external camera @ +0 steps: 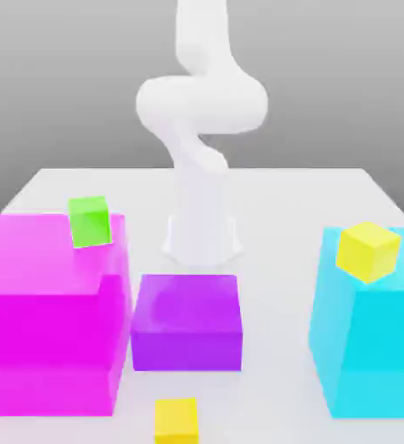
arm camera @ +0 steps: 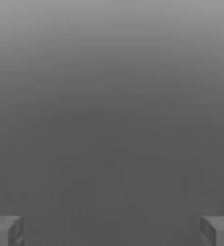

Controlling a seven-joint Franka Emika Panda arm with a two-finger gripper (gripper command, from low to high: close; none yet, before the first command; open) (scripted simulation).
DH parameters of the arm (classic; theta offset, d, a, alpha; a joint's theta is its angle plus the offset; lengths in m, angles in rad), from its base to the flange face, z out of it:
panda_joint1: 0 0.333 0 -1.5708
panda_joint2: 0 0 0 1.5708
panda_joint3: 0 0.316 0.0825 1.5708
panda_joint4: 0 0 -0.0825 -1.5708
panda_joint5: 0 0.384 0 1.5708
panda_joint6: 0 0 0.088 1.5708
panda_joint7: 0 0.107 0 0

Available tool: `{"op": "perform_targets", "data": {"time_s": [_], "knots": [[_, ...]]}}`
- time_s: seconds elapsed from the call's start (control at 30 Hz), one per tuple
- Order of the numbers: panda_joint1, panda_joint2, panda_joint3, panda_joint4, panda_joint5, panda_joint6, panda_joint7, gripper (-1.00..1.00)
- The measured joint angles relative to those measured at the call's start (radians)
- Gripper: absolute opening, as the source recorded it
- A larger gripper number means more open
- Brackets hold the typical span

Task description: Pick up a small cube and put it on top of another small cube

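Golden-yellow cube (external camera: 177, 421), apart from gripper (arm camera: 112, 231).

— Away from jaws, what is at the exterior view's left?
— One block (external camera: 41, 321), first cube (external camera: 90, 223) on it.
— And right?
— Other block (external camera: 383, 334), second cube (external camera: 368, 251) on it. Between, middle block (external camera: 187, 323); before this, third cube (external camera: 177, 421).

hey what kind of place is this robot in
Probably a simulated robot test scene rather than a real room: a white robot arm stands at a plain white table, with flat-coloured blocks like the magenta block and cyan block, against a blank grey background.
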Motion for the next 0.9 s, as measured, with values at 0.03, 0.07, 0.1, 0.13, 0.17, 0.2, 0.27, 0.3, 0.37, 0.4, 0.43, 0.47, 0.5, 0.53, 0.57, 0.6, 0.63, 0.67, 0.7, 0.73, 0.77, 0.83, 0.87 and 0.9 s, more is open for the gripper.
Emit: {"op": "perform_targets", "data": {"time_s": [0.03,0.07,0.1,0.13,0.17,0.2,0.27,0.3,0.37,0.4,0.43,0.47,0.5,0.53,0.57,0.6,0.63,0.67,0.7,0.73,0.77,0.83,0.87,0.9], "knots": [[0.003,0.039,-0.005,-0.005,0.003,0.014,-0.008,0.0],[0.007,0.077,-0.011,-0.009,0.005,0.028,-0.015,0.0],[0.009,0.114,-0.015,-0.013,0.008,0.042,-0.023,0.0],[0.012,0.151,-0.02,-0.017,0.011,0.055,-0.03,0.0],[0.014,0.187,-0.024,-0.021,0.014,0.068,-0.038,0.0],[0.017,0.224,-0.029,-0.026,0.017,0.081,-0.045,0.0],[0.021,0.296,-0.037,-0.034,0.024,0.108,-0.061,0.0],[0.023,0.333,-0.041,-0.038,0.027,0.121,-0.069,0.0],[0.026,0.405,-0.048,-0.046,0.034,0.147,-0.084,0.0],[0.027,0.441,-0.051,-0.051,0.037,0.16,-0.092,0.0],[0.028,0.478,-0.053,-0.055,0.041,0.173,-0.1,0.0],[0.028,0.514,-0.056,-0.059,0.044,0.187,-0.108,0.0],[0.028,0.55,-0.058,-0.063,0.047,0.2,-0.115,0.0],[0.028,0.586,-0.06,-0.067,0.049,0.213,-0.123,0.0],[0.027,0.623,-0.061,-0.071,0.052,0.226,-0.13,0.0],[0.026,0.659,-0.062,-0.075,0.054,0.239,-0.137,0.0],[0.025,0.695,-0.063,-0.08,0.055,0.252,-0.143,0.0],[0.022,0.731,-0.063,-0.084,0.056,0.266,-0.149,0.0],[0.021,0.767,-0.063,-0.088,0.057,0.279,-0.155,0.0],[0.019,0.803,-0.064,-0.092,0.056,0.292,-0.16,0.0],[0.017,0.839,-0.064,-0.096,0.055,0.306,-0.164,0.0],[0.015,0.911,-0.066,-0.105,0.05,0.332,-0.172,0.0],[0.014,0.947,-0.067,-0.108,0.048,0.347,-0.175,0.0],[0.012,0.983,-0.066,-0.106,0.05,0.369,-0.179,0.0]]}}
